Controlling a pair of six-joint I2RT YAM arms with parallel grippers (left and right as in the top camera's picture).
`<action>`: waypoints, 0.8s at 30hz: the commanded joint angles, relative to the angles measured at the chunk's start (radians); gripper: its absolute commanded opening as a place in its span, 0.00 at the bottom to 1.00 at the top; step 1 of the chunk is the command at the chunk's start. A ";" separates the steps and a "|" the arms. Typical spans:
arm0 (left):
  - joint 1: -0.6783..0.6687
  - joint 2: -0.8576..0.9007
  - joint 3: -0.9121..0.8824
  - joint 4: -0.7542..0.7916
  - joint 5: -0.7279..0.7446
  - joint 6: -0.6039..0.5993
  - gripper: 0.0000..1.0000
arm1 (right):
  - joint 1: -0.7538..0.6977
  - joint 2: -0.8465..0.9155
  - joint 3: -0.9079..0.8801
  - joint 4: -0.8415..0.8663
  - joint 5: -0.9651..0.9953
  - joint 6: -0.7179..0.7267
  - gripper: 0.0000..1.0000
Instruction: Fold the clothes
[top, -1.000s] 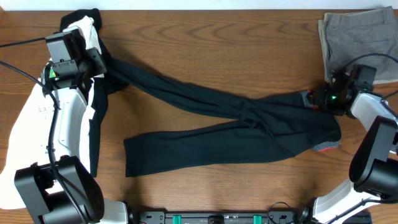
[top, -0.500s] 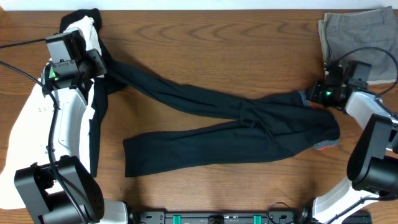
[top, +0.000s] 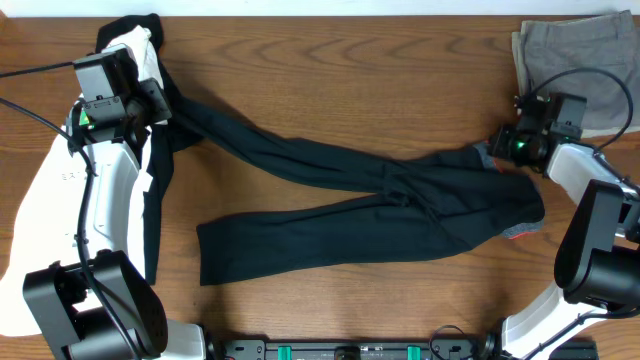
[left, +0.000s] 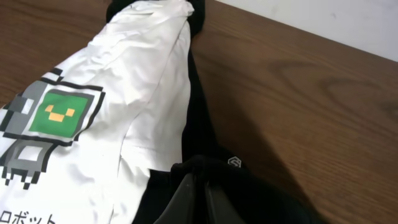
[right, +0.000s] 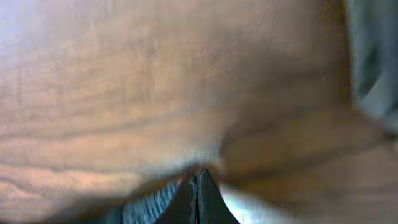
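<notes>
The trousers (top: 380, 195) lie stretched across the middle of the surface (top: 350, 70), waist to the right and legs running left. One leg rests flat near the front edge. The other rises on a slant toward the far left corner, drawn taut.

That slant has a plain cause. The left end effector (top: 160, 108) is clamped on the black cloth near that leg's end, fingers (left: 186, 199) together with a fold bunched between them. It holds the cloth just beside the white T-shirt (left: 93, 112), part of which lies over it.

At the other end the grey waistband (top: 487, 155) peaks up toward the right end effector (top: 495, 152). In the wrist view its fingers (right: 198, 190) are pressed together. That view is blurred, but ribbed grey cloth shows at their base, and they are closed just beside the waistband's far corner, not on it. The near corner, with its coral edge (top: 520, 235), lies free on the surface.

With only the slanting leg's end gripped, the aim looks to be pulling the garment straight before any fold is made. No fold shows so far.

The folded grey pair (top: 570, 60) sits in the far right corner, close behind the right arm and apart from the trousers.
</notes>
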 joint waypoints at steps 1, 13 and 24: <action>0.006 0.013 0.016 0.019 -0.012 -0.009 0.06 | 0.005 0.011 0.101 0.009 -0.017 -0.020 0.01; 0.006 0.013 0.016 0.021 -0.012 -0.009 0.06 | 0.009 0.012 0.312 -0.280 -0.079 -0.020 0.47; 0.005 0.013 0.016 0.007 -0.012 -0.009 0.06 | 0.094 0.093 0.312 -0.576 0.092 -0.071 0.70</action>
